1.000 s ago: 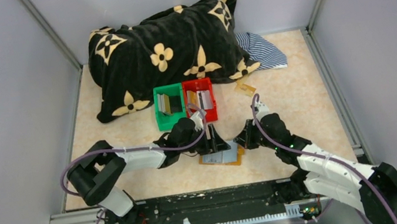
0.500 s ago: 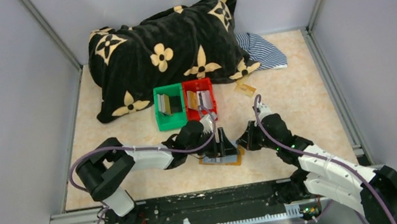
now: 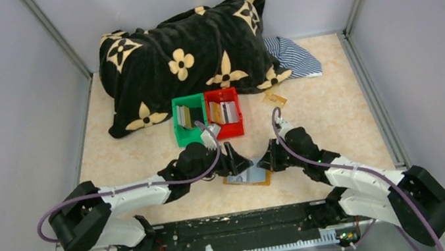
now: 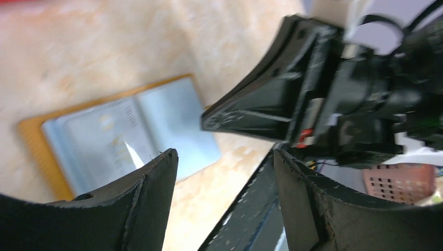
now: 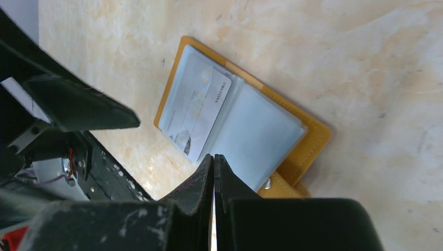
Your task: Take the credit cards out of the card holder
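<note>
Left tool (image 3: 236, 160), fingers spread wide and gripping nothing, hangs over the left edge of the card holder (image 3: 249, 177). The holder lies open and flat on the worktop (image 3: 338, 115), one of the credit cards (image 5: 201, 111) tucked in a clear pocket. Right tool (image 5: 214, 159), fingers pressed together and empty, sits at its right edge; contact cannot be told. Green bin (image 3: 176, 125) and red bin (image 3: 238, 113) stand just behind. Bare worktop lies to the right. The card's print is too small to read.
</note>
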